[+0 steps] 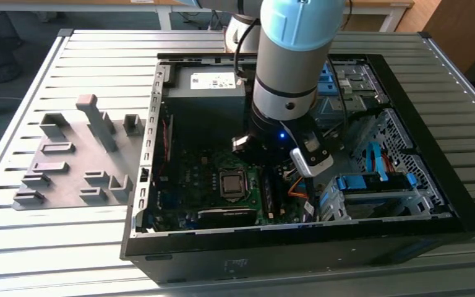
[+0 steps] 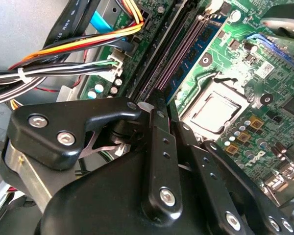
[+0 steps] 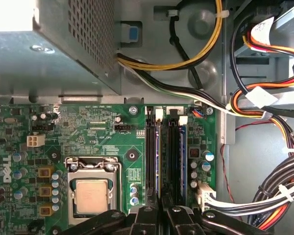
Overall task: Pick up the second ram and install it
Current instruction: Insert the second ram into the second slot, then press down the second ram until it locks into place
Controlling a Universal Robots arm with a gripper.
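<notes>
My gripper [image 1: 264, 162] reaches down into the open computer case [image 1: 435, 185], over the memory slots beside the processor socket [image 3: 90, 196]. In both wrist views the black fingers [image 2: 159, 127] are closed together on the thin top edge of the second ram [image 3: 158, 156], which stands on edge along a dark slot [image 2: 179, 54]. I cannot tell how deep it sits in the slot. Another blue module [image 3: 183, 156] with dark chips [image 2: 198, 41] stands in a slot alongside.
A grey plastic fixture [image 1: 72, 161] with upright blocks lies on the slatted table at the exterior view's left of the case. The power supply [image 1: 205, 83] and bundled cables [image 3: 274, 191] crowd the slots. A blue drive bay [image 1: 378, 182] is at the exterior view's right.
</notes>
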